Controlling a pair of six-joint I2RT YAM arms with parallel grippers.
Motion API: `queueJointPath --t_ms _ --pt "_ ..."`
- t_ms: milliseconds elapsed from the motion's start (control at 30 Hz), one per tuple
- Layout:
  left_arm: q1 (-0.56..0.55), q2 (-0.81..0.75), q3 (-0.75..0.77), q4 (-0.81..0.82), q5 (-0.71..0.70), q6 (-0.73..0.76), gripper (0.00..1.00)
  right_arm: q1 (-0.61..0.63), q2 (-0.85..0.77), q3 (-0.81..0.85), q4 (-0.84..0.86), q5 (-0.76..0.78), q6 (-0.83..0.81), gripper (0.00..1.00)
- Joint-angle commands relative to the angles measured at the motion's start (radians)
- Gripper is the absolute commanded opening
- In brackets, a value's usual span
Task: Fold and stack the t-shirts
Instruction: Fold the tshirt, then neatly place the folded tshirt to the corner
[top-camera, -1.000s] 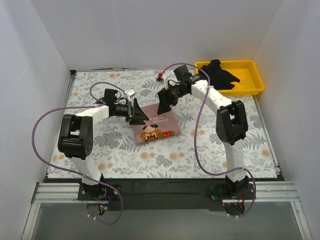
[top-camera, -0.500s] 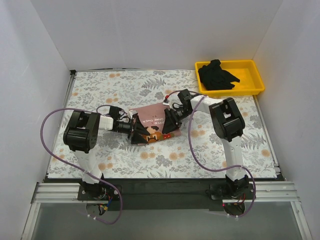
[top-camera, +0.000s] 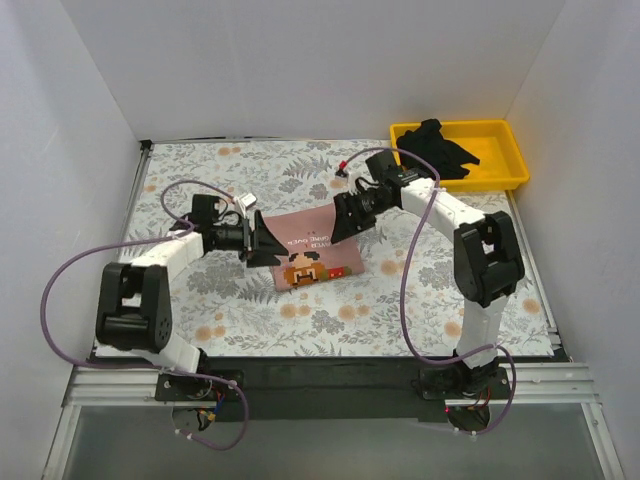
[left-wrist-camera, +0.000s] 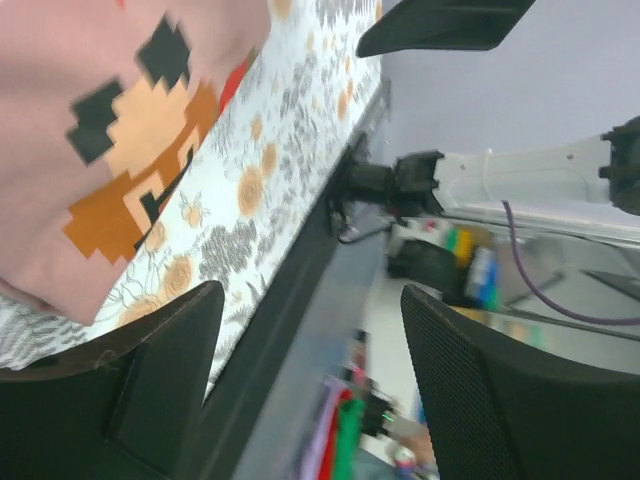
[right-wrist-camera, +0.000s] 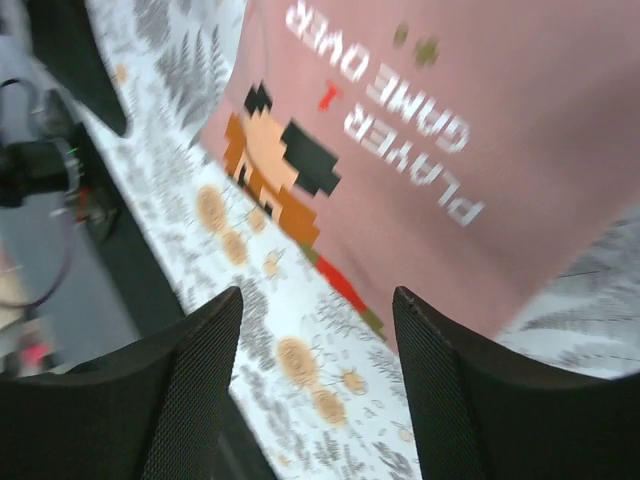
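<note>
The dusty pink t-shirt (top-camera: 318, 246) lies folded into a small rectangle on the middle of the table, its pixel-face print and "PLAYER GAME OVER" text facing up. It also shows in the left wrist view (left-wrist-camera: 60, 90) and the right wrist view (right-wrist-camera: 470, 110). My left gripper (top-camera: 267, 243) is open and empty at the shirt's left edge (left-wrist-camera: 310, 385). My right gripper (top-camera: 346, 215) is open and empty over the shirt's far right corner (right-wrist-camera: 315, 395). The black t-shirt (top-camera: 436, 150) lies crumpled in the yellow bin (top-camera: 503, 176) at the back right.
The floral table cover (top-camera: 250, 300) spreads around the shirt. White walls close in the left, back and right sides. The black front rail (top-camera: 320, 375) runs along the near edge, between the arm bases.
Both grippers were low over the shirt's near half half a second ago; they have drawn back toward its far corners, open. The pink shirt lies flat with its print showing.
</note>
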Motion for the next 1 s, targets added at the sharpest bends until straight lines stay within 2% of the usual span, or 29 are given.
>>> queueJointPath --t_ms 0,133,200,267,300,467,533,733,967 --pt "0.054 -0.185 0.088 -0.084 -0.161 0.051 0.73 0.084 -0.085 0.098 0.0 0.372 -0.033 0.69" --pt "0.111 -0.306 0.145 -0.081 -0.38 0.021 0.75 0.187 -0.028 0.179 -0.006 0.587 -0.034 0.77" --pt "0.111 -0.357 0.164 -0.095 -0.442 0.081 0.77 0.234 0.022 0.225 -0.005 0.65 -0.041 0.78" --pt "0.111 -0.394 0.174 -0.108 -0.509 0.138 0.78 0.259 0.059 0.256 -0.005 0.69 -0.052 0.84" --pt "0.142 -0.403 0.176 -0.113 -0.529 0.149 0.78 0.277 0.102 0.293 -0.005 0.702 -0.052 0.86" --pt "0.143 -0.428 0.211 -0.15 -0.614 0.17 0.82 0.325 0.237 0.389 -0.005 0.809 -0.07 0.88" --pt "0.143 -0.428 0.231 -0.165 -0.616 0.176 0.83 0.322 0.289 0.394 -0.019 0.803 -0.086 0.88" --pt "0.143 -0.434 0.323 -0.211 -0.642 0.225 0.84 0.253 0.219 0.207 -0.071 0.702 -0.153 0.92" --pt "0.143 -0.429 0.366 -0.207 -0.642 0.265 0.84 0.091 0.017 -0.187 -0.098 0.73 -0.287 0.93"
